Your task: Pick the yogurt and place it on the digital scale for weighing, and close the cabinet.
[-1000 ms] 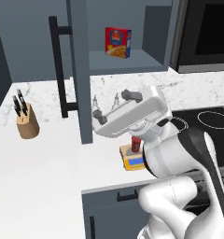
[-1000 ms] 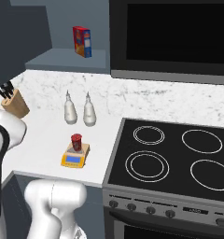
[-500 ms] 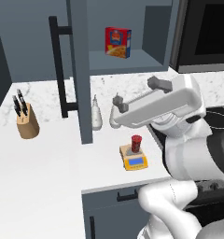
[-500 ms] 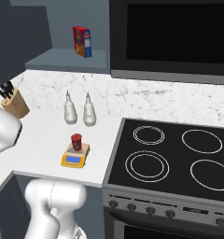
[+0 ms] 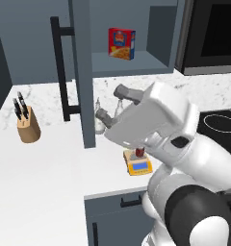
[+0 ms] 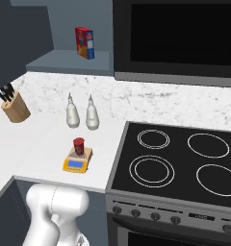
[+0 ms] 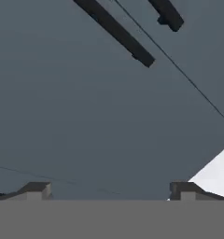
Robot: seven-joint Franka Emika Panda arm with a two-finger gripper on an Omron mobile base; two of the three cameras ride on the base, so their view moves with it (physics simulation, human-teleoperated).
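The yogurt [image 5: 140, 153] [image 6: 79, 145], a small red cup, stands upright on the yellow digital scale [image 5: 139, 166] [image 6: 76, 163] near the counter's front edge. My gripper [image 5: 112, 103] hovers open above and to the left of it, with nothing between its fingers, pointing at the open cabinet door [image 5: 82, 72] [image 6: 16, 38]. The door's long black bar handle [image 5: 58, 67] is on its far side. In the hand view the gripper [image 7: 109, 191] faces a dark slate panel [image 7: 86, 116] with black bar handles [image 7: 116, 32].
A red-and-blue box [image 5: 121, 43] [image 6: 84, 43] sits on the cabinet shelf. Two white bottles [image 6: 71, 113] [image 6: 92, 114] stand behind the scale. A knife block [image 5: 28, 125] [image 6: 14, 106] is at the left, and the black stove [image 6: 185, 158] at the right.
The hand swung right and up, then back left toward the cabinet door. The yogurt has stayed on the scale and the jaws have stayed open.
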